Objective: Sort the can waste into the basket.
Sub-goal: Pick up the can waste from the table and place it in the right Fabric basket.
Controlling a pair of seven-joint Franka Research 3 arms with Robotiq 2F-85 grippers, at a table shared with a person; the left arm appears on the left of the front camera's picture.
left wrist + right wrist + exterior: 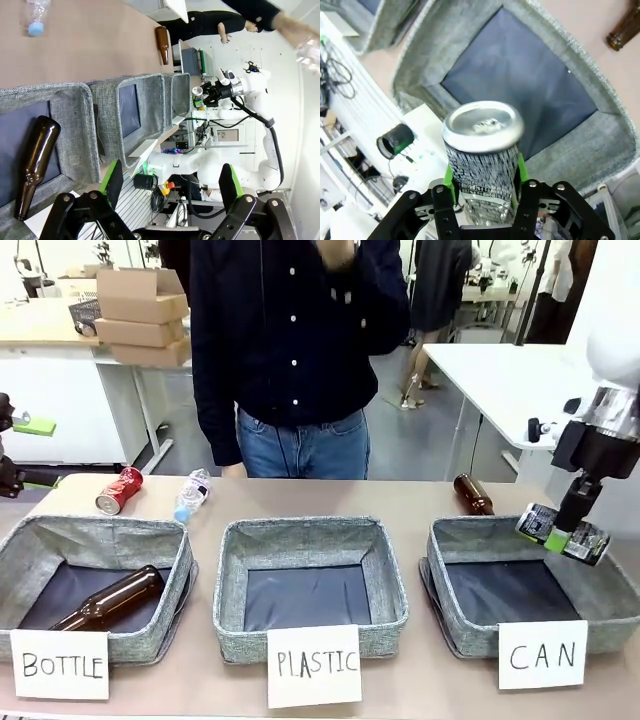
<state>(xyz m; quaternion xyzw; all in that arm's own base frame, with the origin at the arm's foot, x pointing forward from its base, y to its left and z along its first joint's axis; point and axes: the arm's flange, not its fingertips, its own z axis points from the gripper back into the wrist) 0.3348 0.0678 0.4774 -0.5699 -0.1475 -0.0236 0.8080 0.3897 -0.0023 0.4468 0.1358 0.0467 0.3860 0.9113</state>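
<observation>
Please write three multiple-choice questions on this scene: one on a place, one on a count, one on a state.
1. Where is the red can? A. inside a basket B. on the table behind the BOTTLE basket C. on the floor
2. How many brown bottles show in the front view? A. one B. three C. two
3. How is the left hand? A. open, empty B. shut on a bottle C. shut on a can
1 B: it lies there. 2 C: one in the BOTTLE basket, one behind the CAN basket. 3 A: its fingers stand apart, nothing between them.
</observation>
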